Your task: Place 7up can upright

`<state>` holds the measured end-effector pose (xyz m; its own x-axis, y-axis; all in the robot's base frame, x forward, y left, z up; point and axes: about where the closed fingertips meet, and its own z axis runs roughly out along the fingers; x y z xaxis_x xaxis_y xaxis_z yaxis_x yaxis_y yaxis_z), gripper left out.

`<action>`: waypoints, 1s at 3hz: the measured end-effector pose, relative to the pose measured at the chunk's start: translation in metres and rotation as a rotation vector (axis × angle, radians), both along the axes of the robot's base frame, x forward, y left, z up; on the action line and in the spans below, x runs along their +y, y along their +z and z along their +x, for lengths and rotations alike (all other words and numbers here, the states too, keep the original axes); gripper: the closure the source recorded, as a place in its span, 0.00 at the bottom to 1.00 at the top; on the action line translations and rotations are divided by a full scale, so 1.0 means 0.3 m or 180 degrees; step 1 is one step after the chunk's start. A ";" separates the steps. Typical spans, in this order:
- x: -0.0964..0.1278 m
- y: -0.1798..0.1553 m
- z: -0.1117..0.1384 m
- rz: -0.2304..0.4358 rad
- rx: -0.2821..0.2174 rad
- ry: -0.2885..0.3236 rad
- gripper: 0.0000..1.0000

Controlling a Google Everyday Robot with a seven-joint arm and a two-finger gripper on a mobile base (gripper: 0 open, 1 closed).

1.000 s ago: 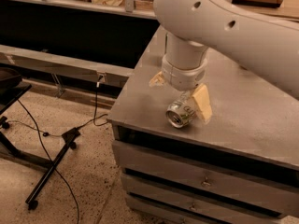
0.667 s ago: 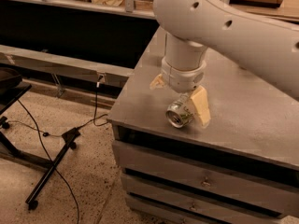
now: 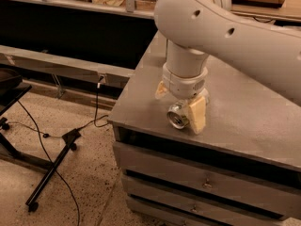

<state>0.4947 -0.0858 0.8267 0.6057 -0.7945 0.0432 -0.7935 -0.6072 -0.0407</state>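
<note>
The 7up can (image 3: pixel 178 115) lies on its side near the front left corner of the grey cabinet top (image 3: pixel 244 112), with its shiny silver end facing the camera. My gripper (image 3: pixel 180 102) hangs straight down from the white arm (image 3: pixel 225 27) and straddles the can. One pale yellow finger (image 3: pixel 197 115) is against the can's right side and the other finger (image 3: pixel 162 89) is behind it to the left. The jaws stand open around the can, and the can rests on the surface. Most of the can's body is hidden under the wrist.
The cabinet has drawers (image 3: pixel 202 182) below its front edge. A long low bench (image 3: pixel 61 65) and shelves with packages stand behind. Black cables and a stand leg (image 3: pixel 51 173) lie on the speckled floor to the left.
The gripper has come down a little over the can and its fingers sit closer around it. The can has not moved.
</note>
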 end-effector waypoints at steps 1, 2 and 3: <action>0.000 0.002 0.000 0.0005 -0.0015 -0.0003 0.43; 0.000 0.003 0.001 0.0009 -0.0029 -0.0004 0.65; 0.000 0.005 0.001 0.0013 -0.0043 -0.0005 0.88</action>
